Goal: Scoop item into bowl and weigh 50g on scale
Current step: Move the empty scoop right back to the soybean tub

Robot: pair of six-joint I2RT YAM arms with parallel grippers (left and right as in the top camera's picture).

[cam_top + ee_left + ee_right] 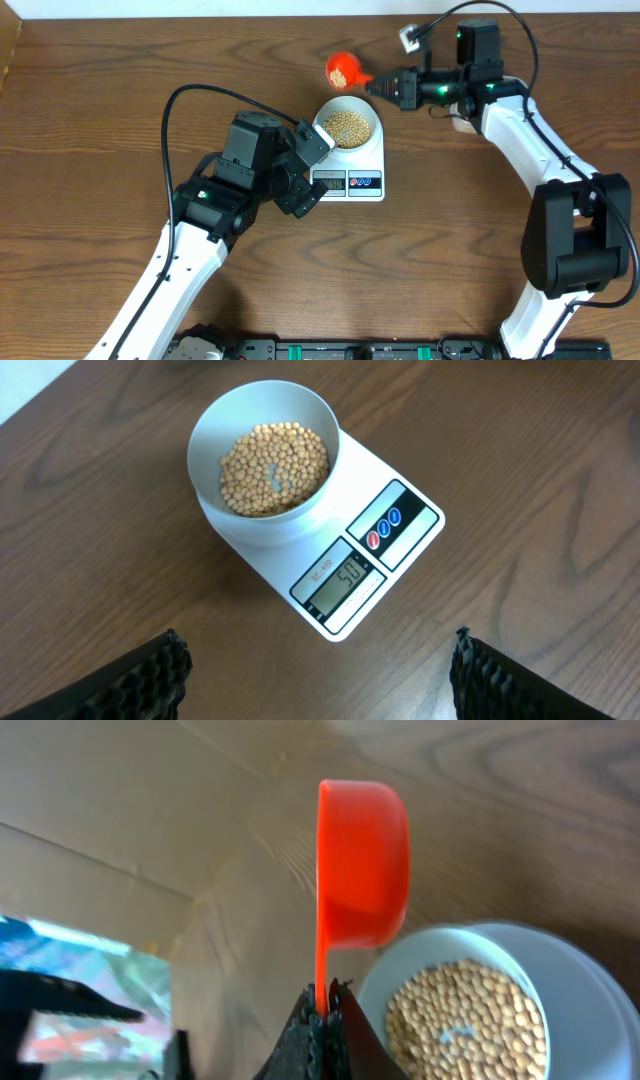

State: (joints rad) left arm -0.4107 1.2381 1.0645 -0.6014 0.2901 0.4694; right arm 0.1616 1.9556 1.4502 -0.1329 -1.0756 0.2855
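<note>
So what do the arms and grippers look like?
The left arm and right arm have white links, black joints, small green lights and a looping black cable. The left gripper has black ribbed fingers. The right gripper is also black and tapers to a narrow tip.

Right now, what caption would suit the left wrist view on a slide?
A bowl of beans on the scale, open left hand nearby.

Beans [274, 468] in bowl [262, 532] atop scale [372, 462]
</note>
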